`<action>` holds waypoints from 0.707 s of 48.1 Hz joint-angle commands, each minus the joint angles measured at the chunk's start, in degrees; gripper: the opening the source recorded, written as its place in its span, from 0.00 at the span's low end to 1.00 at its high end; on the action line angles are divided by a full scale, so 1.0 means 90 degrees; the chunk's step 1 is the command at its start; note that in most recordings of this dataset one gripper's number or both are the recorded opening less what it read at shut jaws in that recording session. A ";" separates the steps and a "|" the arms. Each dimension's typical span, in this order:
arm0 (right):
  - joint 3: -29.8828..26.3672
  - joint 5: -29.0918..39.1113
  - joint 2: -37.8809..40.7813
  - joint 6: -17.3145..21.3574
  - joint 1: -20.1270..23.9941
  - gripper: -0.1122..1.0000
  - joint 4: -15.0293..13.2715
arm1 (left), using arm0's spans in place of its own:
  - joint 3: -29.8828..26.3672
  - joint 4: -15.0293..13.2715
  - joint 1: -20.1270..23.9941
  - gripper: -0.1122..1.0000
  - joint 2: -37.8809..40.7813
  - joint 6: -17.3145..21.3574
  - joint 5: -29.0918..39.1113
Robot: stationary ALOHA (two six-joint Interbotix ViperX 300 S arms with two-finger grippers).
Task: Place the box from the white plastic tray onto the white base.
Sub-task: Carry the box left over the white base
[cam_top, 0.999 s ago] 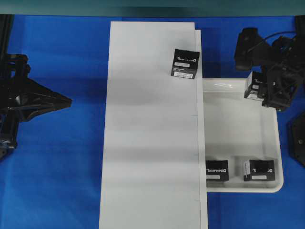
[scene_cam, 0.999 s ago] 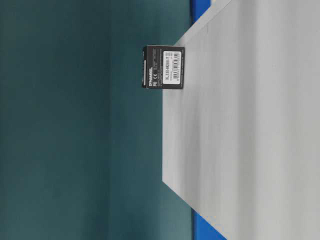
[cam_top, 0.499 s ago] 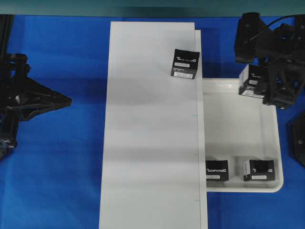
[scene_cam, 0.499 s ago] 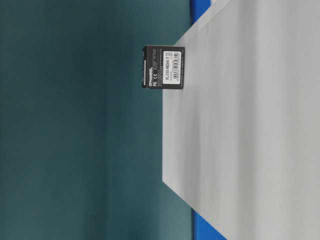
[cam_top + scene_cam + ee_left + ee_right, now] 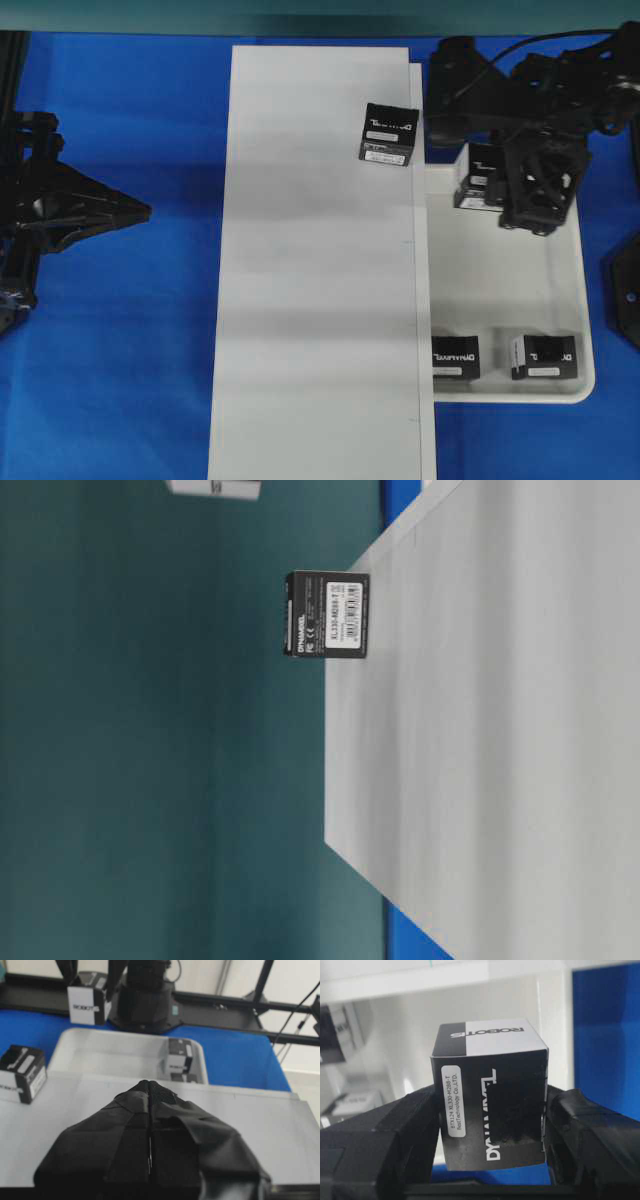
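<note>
Fig.: carried carton, grip and pose

Left to right: left tool (image 5: 149, 1091) shut, empty, parked. White base (image 5: 310, 300) bears one carton. Right tool (image 5: 492, 1125) clamps the box (image 5: 492, 1110) by opposite side faces, above the white plastic tray (image 5: 585, 385). Likely light, stiff, smooth card; could slip. Nearly cubic, long axis unclear; label end faces wrist cam.

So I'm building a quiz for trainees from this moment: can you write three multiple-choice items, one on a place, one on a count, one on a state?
1. Where does the lone box stand?
A. in the tray
B. on the white base
C. on the blue table

2. How many boxes rest in the white plastic tray?
A. two
B. one
C. four

3. The right claw is:
A. empty
B. out of view
C. shut on a box

Key: 1 B, it sits near the board's far right corner; 2 A, a pair stands at the near rim; 3 C, both fingers press its sides.
</note>
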 commanded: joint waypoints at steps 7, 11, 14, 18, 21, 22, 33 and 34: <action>-0.0537 -0.0039 0.0449 0.0000 0.0244 0.64 0.0029 | -0.0186 0.0010 0.0010 0.03 0.0068 -0.0010 -0.0029; -0.0664 -0.0068 0.0684 0.0010 0.0322 0.64 0.0029 | -0.0186 0.0010 0.0010 0.03 0.0078 -0.0010 -0.0029; -0.0762 -0.0078 0.0869 0.0020 0.0381 0.64 0.0029 | -0.0195 0.0010 0.0010 0.03 0.0078 -0.0010 -0.0029; -0.0908 -0.0117 0.1055 0.0029 0.0459 0.64 0.0029 | -0.0205 0.0010 0.0000 0.03 0.0078 -0.0010 -0.0029; -0.0996 -0.0225 0.1191 0.0020 0.0498 0.64 0.0029 | -0.0205 0.0010 0.0000 0.03 0.0088 -0.0010 -0.0039; -0.1025 -0.0273 0.1240 0.0020 0.0508 0.64 0.0029 | -0.0205 0.0010 0.0000 0.03 0.0088 -0.0010 -0.0029; -0.0996 -0.0771 0.1748 0.0000 0.0625 0.64 0.0029 | -0.0205 0.0010 0.0000 0.03 0.0088 -0.0010 -0.0029; -0.0986 -0.0801 0.1777 0.0000 0.0635 0.64 0.0020 | -0.0205 0.0010 0.0000 0.03 0.0088 -0.0010 -0.0029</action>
